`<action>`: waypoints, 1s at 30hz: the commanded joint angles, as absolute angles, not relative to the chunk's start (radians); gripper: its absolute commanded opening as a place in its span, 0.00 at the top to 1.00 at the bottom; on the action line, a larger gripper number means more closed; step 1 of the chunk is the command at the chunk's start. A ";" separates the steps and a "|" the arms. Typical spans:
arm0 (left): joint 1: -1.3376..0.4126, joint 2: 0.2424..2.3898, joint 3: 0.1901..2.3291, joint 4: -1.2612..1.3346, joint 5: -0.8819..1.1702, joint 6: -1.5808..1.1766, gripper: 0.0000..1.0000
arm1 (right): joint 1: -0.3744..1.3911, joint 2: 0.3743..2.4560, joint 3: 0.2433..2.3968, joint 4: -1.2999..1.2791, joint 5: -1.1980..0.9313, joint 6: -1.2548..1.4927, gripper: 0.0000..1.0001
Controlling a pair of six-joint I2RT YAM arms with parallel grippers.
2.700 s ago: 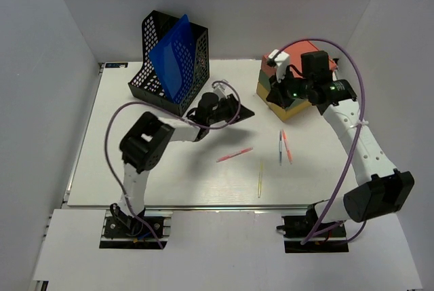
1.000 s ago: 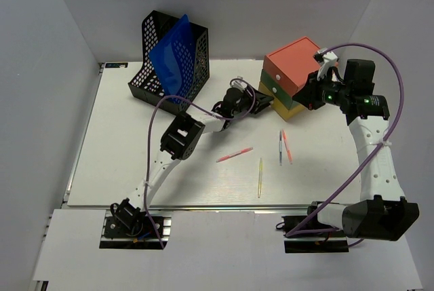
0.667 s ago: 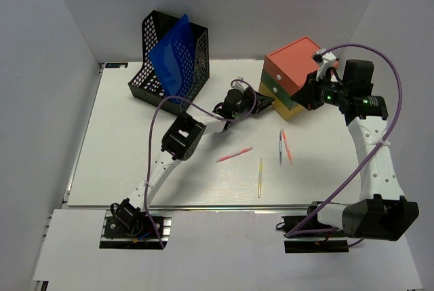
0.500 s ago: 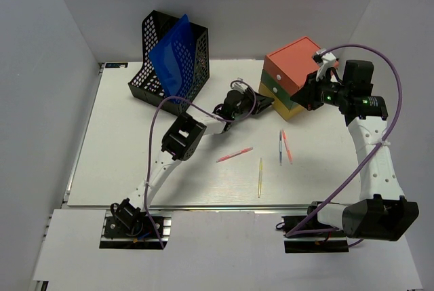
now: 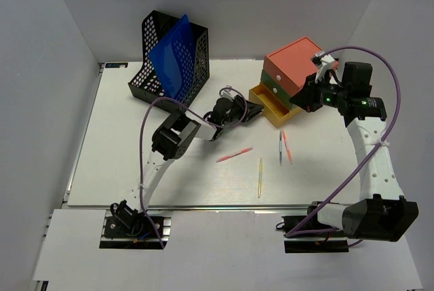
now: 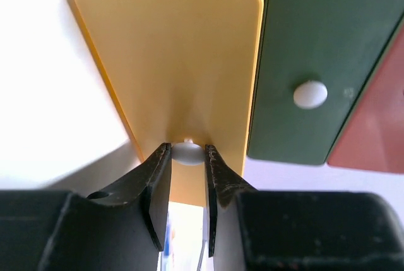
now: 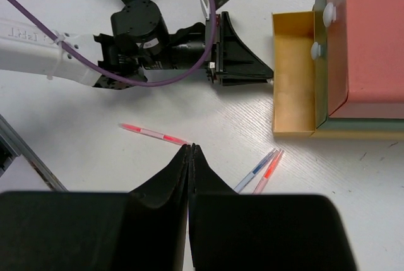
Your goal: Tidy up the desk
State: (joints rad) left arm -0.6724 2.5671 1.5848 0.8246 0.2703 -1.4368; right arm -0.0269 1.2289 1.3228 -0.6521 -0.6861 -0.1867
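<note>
Yellow drawer [image 5: 271,106] by the desk's [image 5: 135,169] far edge stands open, left tool [image 6: 187,147] pinching its knob [image 6: 187,153], probably so pens [image 5: 283,147] can go in; right tool [image 7: 190,147] hangs closed, empty.

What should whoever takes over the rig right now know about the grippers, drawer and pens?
Left gripper: shut on the white knob of the yellow drawer.
Right gripper: shut, empty, above the desk.
Done: yellow drawer stands open; its visible part looks empty.
Left: pink pen, yellow pen, blue pen and orange pen lie loose on the desk, probably meant for the drawer.
</note>
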 commanded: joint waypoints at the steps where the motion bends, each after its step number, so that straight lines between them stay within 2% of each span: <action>1: -0.667 2.464 1.500 0.859 0.293 -1.413 0.81 | -0.034 1.204 1.315 -0.632 -0.721 -0.199 1.00; 4: -0.667 2.431 1.432 0.884 0.282 -1.408 0.81 | -0.032 1.203 1.305 -0.638 -0.726 -0.224 1.00; 7: -0.658 2.413 1.398 0.903 0.281 -1.408 0.78 | -0.032 1.200 1.293 -0.658 -0.727 -0.261 0.81; 8: -0.658 2.410 1.394 0.904 0.281 -1.408 0.73 | -0.032 1.197 1.286 -0.667 -0.730 -0.276 0.70; 9: -0.649 2.408 1.394 0.897 0.287 -1.408 0.57 | -0.031 1.198 1.282 -0.686 -0.733 -0.290 0.64; 12: -0.649 2.390 1.388 0.891 0.284 -1.408 0.42 | -0.029 1.204 1.276 -0.750 -0.747 -0.354 0.51; 14: -0.640 2.370 1.375 0.890 0.281 -1.407 0.36 | -0.028 1.221 1.284 -0.805 -0.761 -0.406 0.46; 19: -0.608 2.318 1.330 0.885 0.290 -1.407 0.33 | -0.025 1.220 1.256 -0.925 -0.746 -0.543 0.47; 24: -0.577 2.217 1.206 0.890 0.293 -1.376 0.33 | -0.018 1.177 1.194 -0.936 -0.691 -0.610 0.64; 30: -0.548 2.028 1.056 0.810 0.319 -1.249 0.44 | 0.054 1.177 1.097 -0.943 -0.520 -0.612 0.76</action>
State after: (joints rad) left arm -0.5549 2.1708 1.1046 0.8516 0.2893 -1.3407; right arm 0.0193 1.1904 1.1313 -0.9218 -0.6250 -0.5850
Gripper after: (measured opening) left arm 0.575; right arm 0.257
